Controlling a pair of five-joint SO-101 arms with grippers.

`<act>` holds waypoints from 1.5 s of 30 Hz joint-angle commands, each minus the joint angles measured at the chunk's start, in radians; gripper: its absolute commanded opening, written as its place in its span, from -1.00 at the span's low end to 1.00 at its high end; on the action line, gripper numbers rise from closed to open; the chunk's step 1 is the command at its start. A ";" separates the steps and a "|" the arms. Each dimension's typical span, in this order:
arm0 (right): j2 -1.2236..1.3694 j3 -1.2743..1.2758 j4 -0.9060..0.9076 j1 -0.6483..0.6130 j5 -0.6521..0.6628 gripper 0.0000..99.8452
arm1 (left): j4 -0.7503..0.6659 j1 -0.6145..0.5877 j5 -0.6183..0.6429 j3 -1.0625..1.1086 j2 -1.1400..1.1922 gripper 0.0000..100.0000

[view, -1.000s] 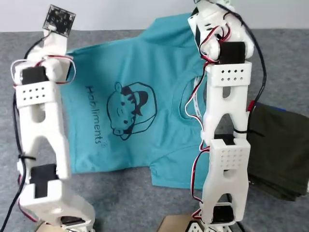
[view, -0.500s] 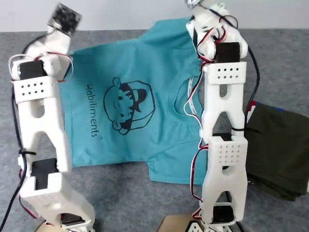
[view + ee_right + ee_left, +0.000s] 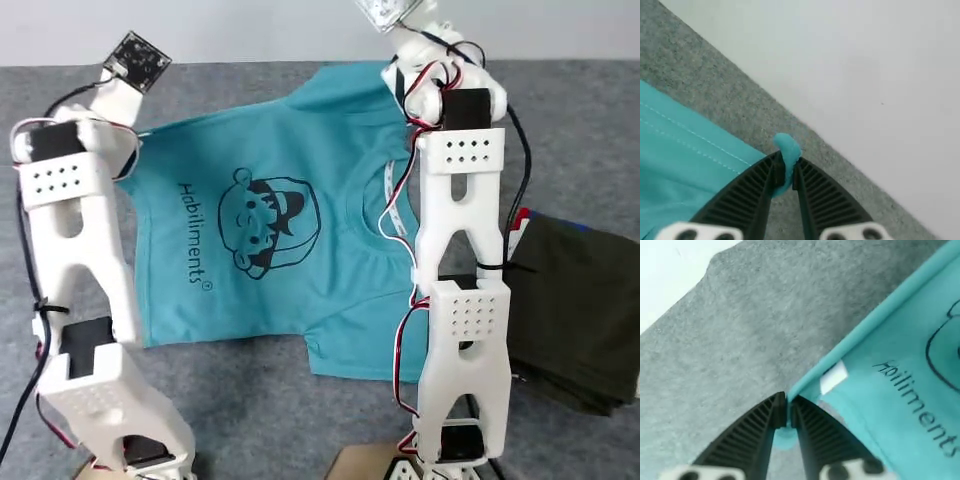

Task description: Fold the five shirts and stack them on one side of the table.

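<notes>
1. The left arm (image 3: 75,230) stretches far forward from its base.
2. The left gripper (image 3: 787,404) pinches tight on the edge of the teal shirt (image 3: 300,290).
3. The right arm (image 3: 460,250) stretches far forward too.
4. The right gripper (image 3: 786,162) pinches a bit of the same shirt.

Teal shirt (image 3: 260,250): soft matt knit cloth w/ flat dark print. Tabletop (image 3: 250,400): grey felt-like cover, fuzzy, rough. Left tool (image 3: 782,402) & right tool (image 3: 785,162): black ribbed plastic, matt. Arms (image 3: 460,230): white matt plastic. Dark folded stack (image 3: 580,310): matt cloth.
</notes>
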 commanded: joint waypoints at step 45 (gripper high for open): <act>-0.131 -0.189 0.572 0.056 0.071 -0.98 | 0.442 0.002 -0.319 0.079 0.043 -0.99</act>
